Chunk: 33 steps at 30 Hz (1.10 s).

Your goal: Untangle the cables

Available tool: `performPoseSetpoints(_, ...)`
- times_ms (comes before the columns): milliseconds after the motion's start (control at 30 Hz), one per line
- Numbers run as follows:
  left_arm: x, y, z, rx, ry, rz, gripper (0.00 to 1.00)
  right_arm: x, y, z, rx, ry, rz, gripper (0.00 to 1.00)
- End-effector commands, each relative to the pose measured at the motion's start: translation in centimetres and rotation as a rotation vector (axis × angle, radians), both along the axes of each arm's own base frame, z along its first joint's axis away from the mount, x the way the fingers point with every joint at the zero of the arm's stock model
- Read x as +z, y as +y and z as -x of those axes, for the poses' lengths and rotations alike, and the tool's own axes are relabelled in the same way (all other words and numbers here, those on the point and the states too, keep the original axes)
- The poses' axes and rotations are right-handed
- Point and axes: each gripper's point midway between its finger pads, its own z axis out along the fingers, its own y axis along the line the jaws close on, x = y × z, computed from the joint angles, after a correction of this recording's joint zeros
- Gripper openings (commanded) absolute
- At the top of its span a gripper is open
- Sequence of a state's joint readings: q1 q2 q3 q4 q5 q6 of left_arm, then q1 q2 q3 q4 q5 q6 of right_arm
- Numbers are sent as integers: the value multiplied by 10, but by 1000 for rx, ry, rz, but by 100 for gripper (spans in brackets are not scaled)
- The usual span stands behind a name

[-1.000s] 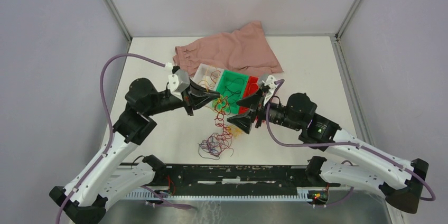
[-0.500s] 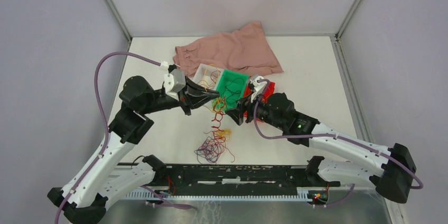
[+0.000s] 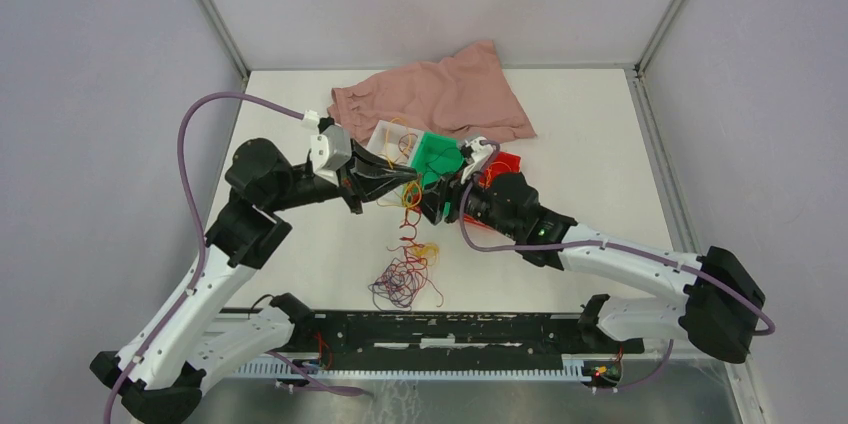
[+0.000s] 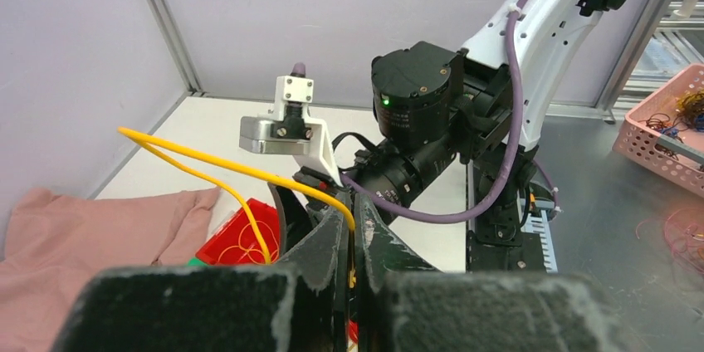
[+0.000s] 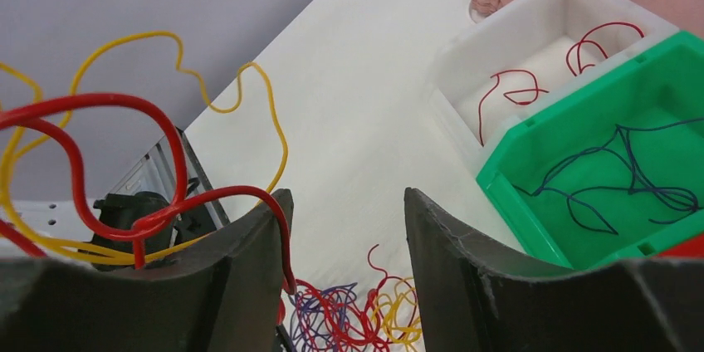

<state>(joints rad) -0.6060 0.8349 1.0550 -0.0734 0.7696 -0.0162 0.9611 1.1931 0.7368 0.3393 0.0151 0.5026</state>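
The cables (image 3: pixel 405 279) lie as a red, purple and yellow clump on the table, and a twisted string of strands (image 3: pixel 410 224) rises from it. My left gripper (image 3: pixel 412 176) hangs above, shut on a yellow cable (image 4: pixel 207 165) that loops out leftward from the left gripper (image 4: pixel 354 207). My right gripper (image 3: pixel 430 206) sits just right of the raised strands, open. In the right wrist view the right gripper (image 5: pixel 344 202) looks down on the clump (image 5: pixel 357 319), and a red cable (image 5: pixel 100 103) drapes over the left finger (image 5: pixel 249 244).
A pink cloth (image 3: pixel 440 99) lies at the back. In front of it stand a white bin (image 3: pixel 385 134) with red strands, a green bin (image 3: pixel 435 154) with dark blue strands (image 5: pixel 631 178), and a red bin (image 3: pixel 500 162) with yellow ones.
My right arm has swung left and forward, up to the hanging strands beside the left gripper, and its jaws have narrowed. The left gripper has stayed shut, nearly in place.
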Motion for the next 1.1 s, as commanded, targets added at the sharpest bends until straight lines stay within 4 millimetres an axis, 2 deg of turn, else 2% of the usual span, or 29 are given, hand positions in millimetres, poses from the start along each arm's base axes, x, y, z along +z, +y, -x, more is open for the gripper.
performPoseSetpoints(0, 31, 4, 6, -14, -128, 35, 3, 28, 13, 0, 18, -6, -150, 51)
performPoseSetpoints(100, 37, 5, 4, -1, -171, 32, 3, 16, 10, -2, -5, 18, -125, 36)
performPoseSetpoints(333, 70, 10, -2, 48, -335, 19, 3, -23, -10, -8, -102, 56, -62, 19)
performPoseSetpoints(533, 117, 23, -15, 176, -504, 48, 3, -57, -27, -6, -146, 90, -1, 17)
performPoseSetpoints(833, 191, 55, -44, 484, -769, 156, 3, -89, -36, 2, -145, 131, 48, 14)
performPoseSetpoints(967, 205, 51, -46, 472, -780, 158, 3, -90, -32, 6, -115, 136, 49, 14)
performPoseSetpoints(1067, 203, 40, -44, 410, -766, 160, 3, -84, -26, 11, -70, 129, 28, 17)
